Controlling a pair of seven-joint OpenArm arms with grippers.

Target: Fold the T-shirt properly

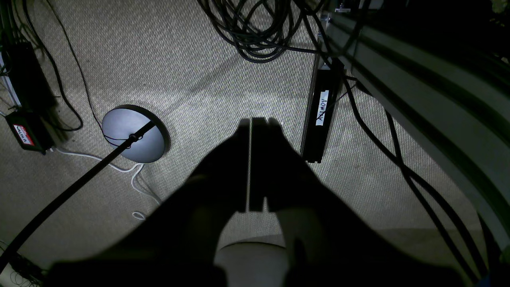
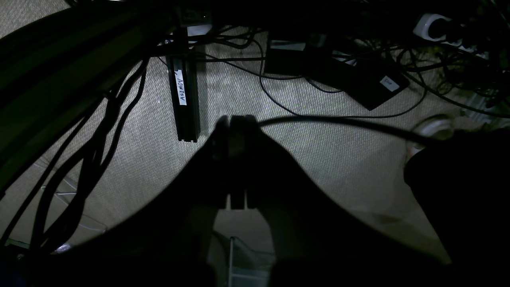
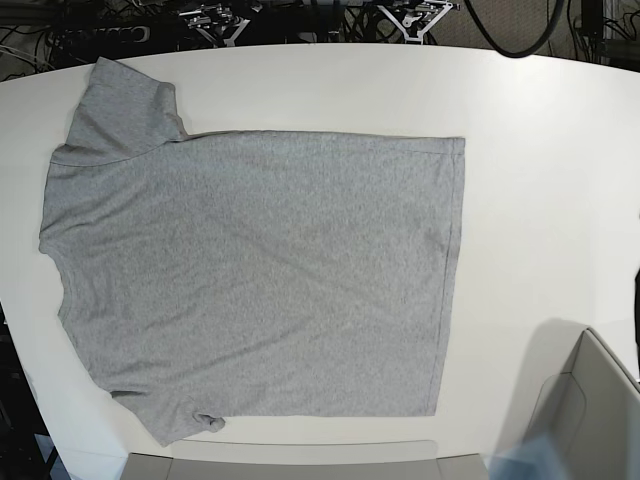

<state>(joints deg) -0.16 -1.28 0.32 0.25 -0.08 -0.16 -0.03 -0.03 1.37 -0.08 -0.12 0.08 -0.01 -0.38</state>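
The heather-grey T-shirt lies spread flat on the white table in the base view. Its plain side is up, the hem is toward the right and the sleeves are at the left. No lettering shows. Both grippers appear at the top edge of the base view. In the left wrist view, my left gripper is shut and empty, hanging over the carpet beside the table. In the right wrist view, my right gripper is also shut and empty over the carpet. The shirt shows in neither wrist view.
A grey bin stands at the table's front right and a grey edge runs along the front. On the floor lie cable bundles, a round stand base, a black labelled bar and power bricks.
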